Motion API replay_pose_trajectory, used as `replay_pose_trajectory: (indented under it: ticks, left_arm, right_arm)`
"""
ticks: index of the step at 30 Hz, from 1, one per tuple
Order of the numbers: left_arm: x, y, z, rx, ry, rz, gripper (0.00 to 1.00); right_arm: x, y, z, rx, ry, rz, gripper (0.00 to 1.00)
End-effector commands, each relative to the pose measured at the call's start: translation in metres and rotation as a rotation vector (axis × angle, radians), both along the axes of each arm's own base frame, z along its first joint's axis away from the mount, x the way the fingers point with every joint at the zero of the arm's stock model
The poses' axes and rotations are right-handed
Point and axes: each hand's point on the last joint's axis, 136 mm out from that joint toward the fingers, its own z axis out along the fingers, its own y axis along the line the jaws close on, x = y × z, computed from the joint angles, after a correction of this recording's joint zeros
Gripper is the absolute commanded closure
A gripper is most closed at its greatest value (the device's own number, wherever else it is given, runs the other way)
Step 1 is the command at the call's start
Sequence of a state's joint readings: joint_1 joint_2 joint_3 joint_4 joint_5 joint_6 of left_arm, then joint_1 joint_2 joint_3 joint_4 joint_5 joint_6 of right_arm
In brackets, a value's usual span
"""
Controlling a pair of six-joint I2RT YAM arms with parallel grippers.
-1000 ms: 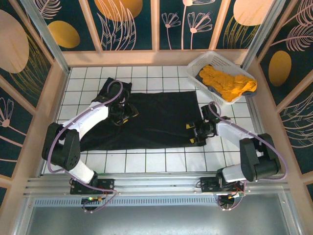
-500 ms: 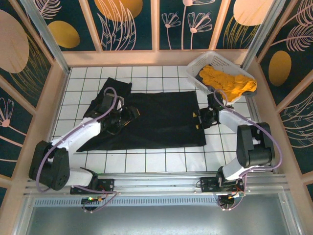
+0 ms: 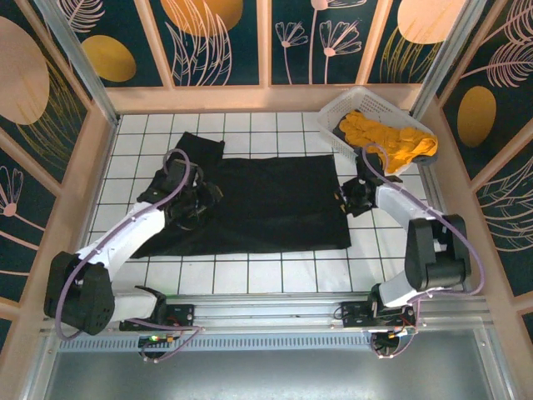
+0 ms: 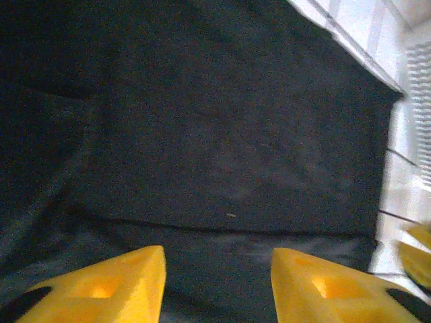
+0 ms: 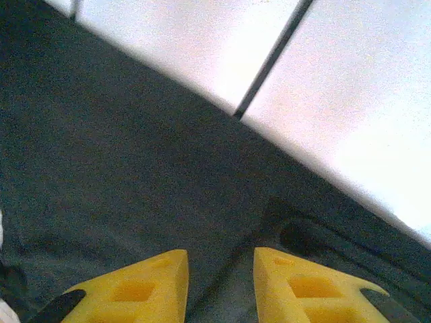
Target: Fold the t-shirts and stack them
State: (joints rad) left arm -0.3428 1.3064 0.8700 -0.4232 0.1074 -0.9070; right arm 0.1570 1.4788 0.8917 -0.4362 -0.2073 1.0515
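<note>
The black shirt (image 3: 275,204) lies spread flat on the table (image 3: 250,127) for folding. The left gripper (image 3: 196,203) and right gripper (image 3: 348,198) sit at opposite ends, jaws parted and empty, apparently placed to pinch the cloth. The orange shirt (image 3: 387,137) lies in the basket (image 3: 331,125).

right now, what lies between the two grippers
The black t-shirt, spread flat, spans the stretch from left gripper to right gripper, seen in the top external view.

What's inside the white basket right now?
A crumpled mustard-orange t-shirt fills the white basket, spilling over its right side. Dark grey cloth beneath it shows at its edges; the basket floor is covered.
</note>
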Motion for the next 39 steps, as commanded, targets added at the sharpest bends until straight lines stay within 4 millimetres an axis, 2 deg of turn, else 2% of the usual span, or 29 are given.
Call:
replay_pose_trajectory:
  ticks: [1,5,8,14,17,20,24,28,32,35,37,39]
  left_arm:
    - [-0.038,0.075,-0.037,0.200,0.224,0.202,0.68]
    - [-0.040,0.102,-0.052,0.164,0.268,0.295,0.72]
    - [-0.047,0.119,-0.071,0.199,0.356,0.338,0.76]
    - [-0.049,0.156,-0.097,0.260,0.411,0.410,0.77]
    - [-0.048,0.175,-0.110,0.315,0.432,0.425,0.77]
    - [-0.040,0.188,-0.111,0.389,0.407,0.412,0.76]
    - [-0.047,0.194,-0.112,0.436,0.410,0.391,0.75]
    - [-0.058,0.196,-0.112,0.463,0.403,0.371,0.72]
    - [-0.045,0.190,-0.099,0.427,0.319,0.340,0.64]
    - [-0.037,0.184,-0.093,0.397,0.302,0.319,0.61]
    - [-0.047,0.186,-0.099,0.409,0.361,0.329,0.62]
    - [-0.067,0.184,-0.113,0.410,0.441,0.330,0.63]
  right_arm:
    - [-0.031,0.003,0.001,-0.110,-0.031,0.235,0.75]
    - [-0.065,0.020,-0.024,-0.113,0.037,0.404,0.80]
    - [-0.074,0.025,-0.037,-0.143,0.073,0.462,0.80]
    - [-0.073,0.011,-0.059,-0.235,0.163,0.450,0.81]
    - [-0.083,0.003,-0.074,-0.264,0.254,0.439,0.81]
    - [-0.100,-0.005,-0.086,-0.286,0.342,0.440,0.81]
    - [-0.128,-0.016,-0.092,-0.308,0.438,0.449,0.81]
    - [-0.154,-0.019,-0.087,-0.287,0.477,0.454,0.81]
    - [-0.169,-0.019,-0.076,-0.259,0.474,0.430,0.79]
    - [-0.174,-0.018,-0.075,-0.245,0.480,0.426,0.78]
    - [-0.175,-0.018,-0.078,-0.247,0.485,0.428,0.78]
    - [-0.176,-0.017,-0.082,-0.238,0.492,0.431,0.77]
